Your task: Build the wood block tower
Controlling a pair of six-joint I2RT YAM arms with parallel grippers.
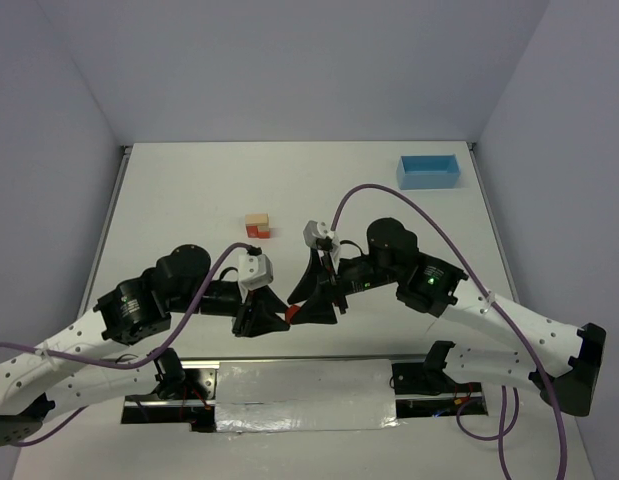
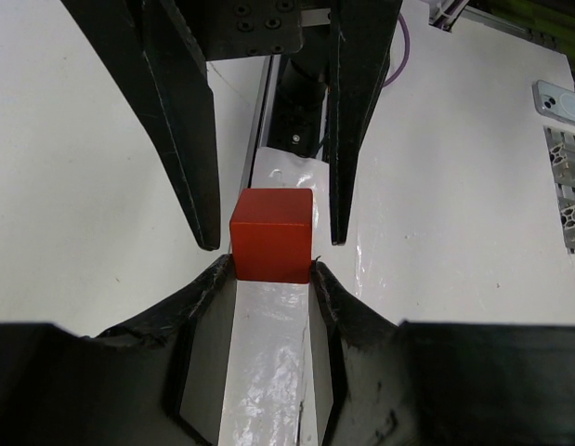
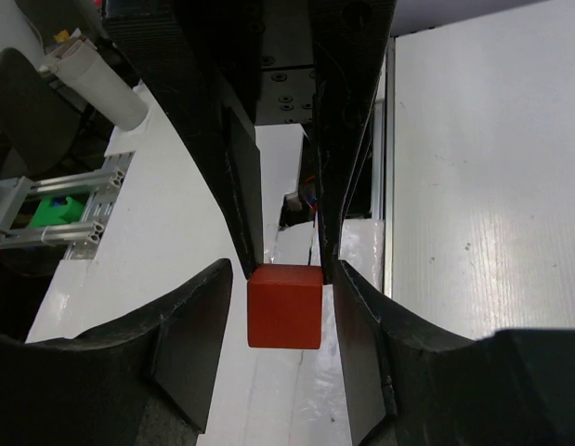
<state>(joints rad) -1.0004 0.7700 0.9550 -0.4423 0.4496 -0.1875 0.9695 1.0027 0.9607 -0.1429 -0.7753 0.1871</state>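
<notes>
A red cube (image 1: pixel 292 316) hangs above the table's near edge between my two grippers, which meet tip to tip. My left gripper (image 1: pixel 280 319) is shut on it: in the left wrist view its fingertips press both sides of the red cube (image 2: pixel 271 234). My right gripper (image 1: pixel 302 311) is open around the same cube (image 3: pixel 285 305), with a clear gap on the left side and a narrow one on the right. The wood block tower (image 1: pixel 257 225), a small stack of a tan block and red-orange blocks, stands mid-table beyond the grippers.
A light blue tray (image 1: pixel 429 171) sits at the far right of the table. A shiny white taped strip (image 1: pixel 304 395) lies between the arm bases. Purple cables arch over both arms. The white table (image 1: pixel 189 190) is walled on three sides.
</notes>
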